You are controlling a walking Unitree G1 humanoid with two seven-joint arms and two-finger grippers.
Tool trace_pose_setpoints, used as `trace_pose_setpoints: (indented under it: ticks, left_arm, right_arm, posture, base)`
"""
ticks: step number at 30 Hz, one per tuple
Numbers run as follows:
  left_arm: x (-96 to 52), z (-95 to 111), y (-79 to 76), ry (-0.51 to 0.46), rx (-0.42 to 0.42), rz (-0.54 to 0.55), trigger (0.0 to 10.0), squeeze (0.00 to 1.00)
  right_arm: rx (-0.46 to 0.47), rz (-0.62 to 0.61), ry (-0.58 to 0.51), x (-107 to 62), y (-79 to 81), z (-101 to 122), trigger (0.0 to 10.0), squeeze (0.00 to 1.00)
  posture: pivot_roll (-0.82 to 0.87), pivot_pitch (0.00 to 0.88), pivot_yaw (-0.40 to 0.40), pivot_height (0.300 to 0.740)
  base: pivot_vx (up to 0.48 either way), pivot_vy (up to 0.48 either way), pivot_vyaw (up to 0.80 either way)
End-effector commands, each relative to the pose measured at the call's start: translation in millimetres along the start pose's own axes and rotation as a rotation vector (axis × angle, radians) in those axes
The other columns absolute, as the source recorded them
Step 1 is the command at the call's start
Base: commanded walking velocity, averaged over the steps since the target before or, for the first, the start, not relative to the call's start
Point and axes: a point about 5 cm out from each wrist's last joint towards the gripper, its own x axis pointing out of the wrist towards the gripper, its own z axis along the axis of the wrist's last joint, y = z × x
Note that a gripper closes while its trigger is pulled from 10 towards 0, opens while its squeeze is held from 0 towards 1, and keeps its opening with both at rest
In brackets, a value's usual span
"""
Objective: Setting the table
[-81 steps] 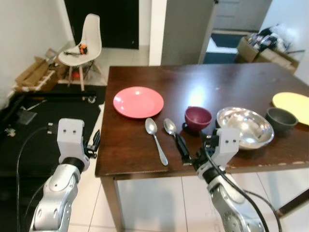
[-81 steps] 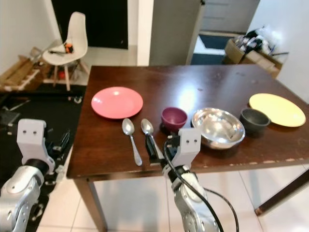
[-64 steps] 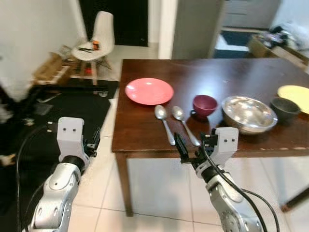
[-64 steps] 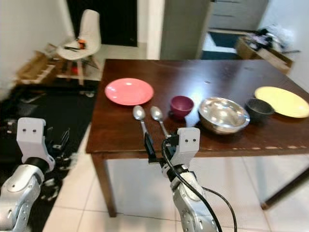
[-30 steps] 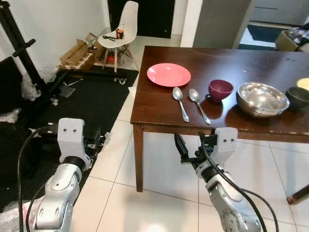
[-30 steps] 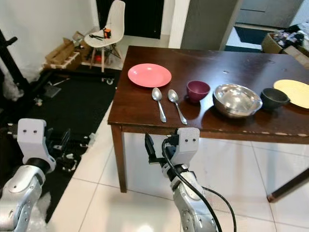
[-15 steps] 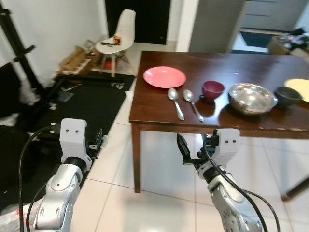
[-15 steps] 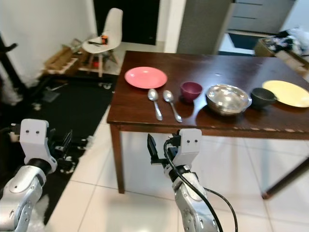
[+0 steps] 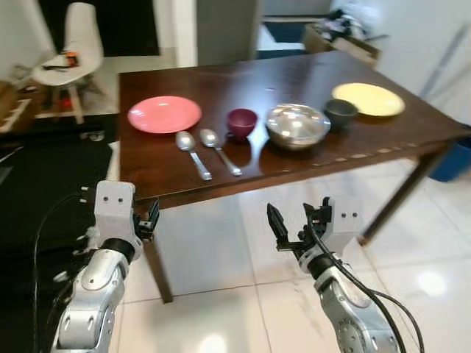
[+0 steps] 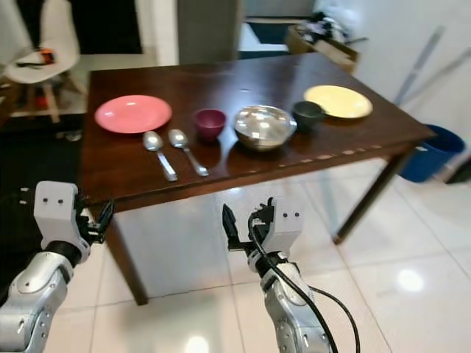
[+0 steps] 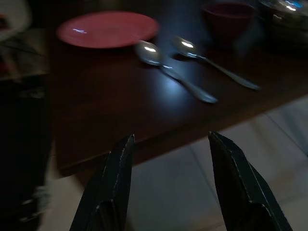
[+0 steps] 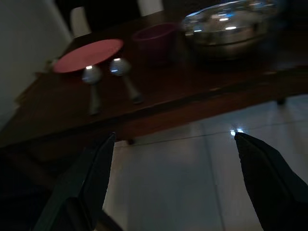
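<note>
Both spoons (image 9: pixel 190 153) lay on the table (image 9: pixel 294 81), well beyond the empty, spread left gripper (image 11: pixel 171 180) and right gripper (image 12: pixel 173 185), handles toward the near edge, nearer the left.

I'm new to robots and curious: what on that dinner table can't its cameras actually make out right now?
- Inside of the maroon cup: head views, hidden by its own wall.
- Inside of the dark bowl: too small, partly behind the steel bowl.
- Steel bowl in the left wrist view: cut off by the edge, dark.
</note>
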Motion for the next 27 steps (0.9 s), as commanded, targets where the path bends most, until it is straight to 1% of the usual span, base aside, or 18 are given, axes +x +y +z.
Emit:
trace_pose_setpoints:
  ticks: [1, 4, 6, 8, 9, 13, 27]
  left_arm:
    - [-4.0, -15.8, 0.6, 0.063, 0.001, 0.004, 10.0, 0.00]
    - [-6.2, -25.0, 0.6, 0.094, 0.006, 0.003, 10.0, 0.00]
    - [-8.3, -31.8, 0.6, 0.115, 0.013, 0.004, 10.0, 0.00]
    - [-9.3, -34.3, 0.5, 0.122, 0.016, 0.005, 10.0, 0.00]
    - [-10.6, -36.1, 0.3, 0.127, 0.017, 0.005, 10.0, 0.00]
    - [-12.4, -39.0, -0.7, 0.135, 0.019, 0.002, 10.0, 0.00]
    - [-9.0, -36.8, -3.2, 0.118, 0.021, -0.008, 10.0, 0.00]
  right_arm:
    - [-0.002, 0.008, 0.044, -2.5, -0.7, -9.4, 10.0, 0.00]
    - [-0.006, 0.028, 0.074, -4.4, -0.9, -15.7, 10.0, 0.00]
    - [-0.031, 0.039, 0.098, -6.4, -2.2, -21.4, 10.0, 0.00]
    - [-0.046, 0.041, 0.106, -7.4, -3.0, -23.7, 10.0, 0.00]
    - [-0.037, 0.042, 0.107, -8.0, -2.9, -23.9, 10.0, 0.00]
    - [-0.022, 0.047, 0.106, -8.1, -1.9, -23.3, 10.0, 0.00]
    - [-0.020, 0.057, 0.101, -7.0, -0.6, -23.3, 10.0, 0.00]
  posture:
    - [-0.04, 0.000, 0.060, 0.740]
    - [-0.04, 0.000, 0.060, 0.740]
    - [-0.04, 0.000, 0.059, 0.740]
    - [-0.04, 0.000, 0.058, 0.740]
    - [-0.04, 0.000, 0.057, 0.740]
    - [-0.04, 0.000, 0.056, 0.740]
    - [-0.04, 0.000, 0.058, 0.740]
  base:
    - [0.000, 0.000, -0.78]
    - [0.000, 0.000, -0.78]
    - [0.000, 0.000, -0.78]
    - [0.000, 0.000, -0.77]
    - [0.000, 0.000, -0.77]
    - [0.000, 0.000, -0.77]
    - [0.000, 0.000, -0.78]
